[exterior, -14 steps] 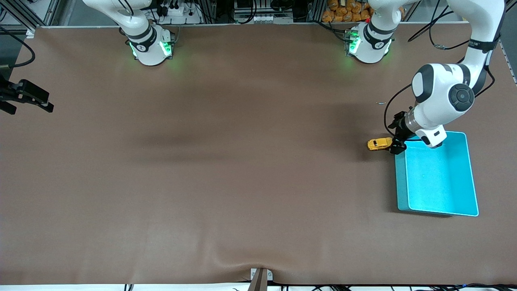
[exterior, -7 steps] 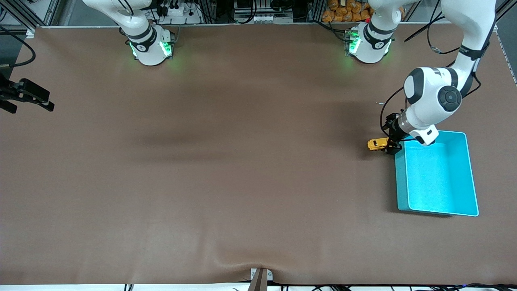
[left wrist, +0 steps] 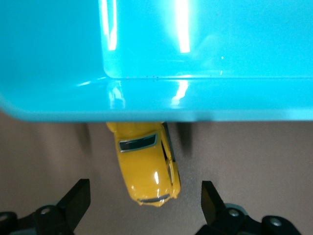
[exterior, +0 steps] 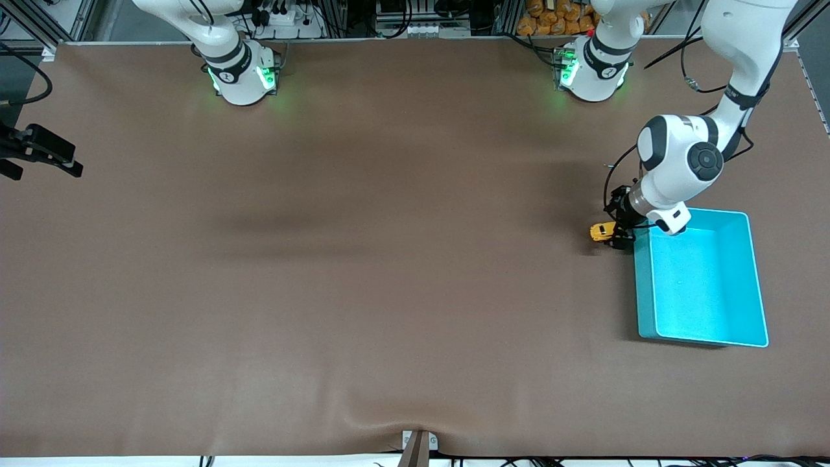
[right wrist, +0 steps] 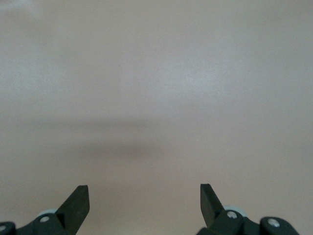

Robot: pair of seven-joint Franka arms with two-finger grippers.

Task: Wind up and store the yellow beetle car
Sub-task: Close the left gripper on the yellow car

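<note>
The small glossy yellow beetle-shaped toy car (exterior: 603,231) sits on the brown cloth-covered desk (exterior: 363,259), touching the wall of the rectangular teal plastic bin (exterior: 703,334) near its ten o'clock corner. The left hand (exterior: 619,235) is low over the car, jaws spread wide with one finger (left wrist: 76,198) either side of it, gripping nothing. The right hand (exterior: 61,165) waits at the desk's nine o'clock edge, wide apart and empty.
</note>
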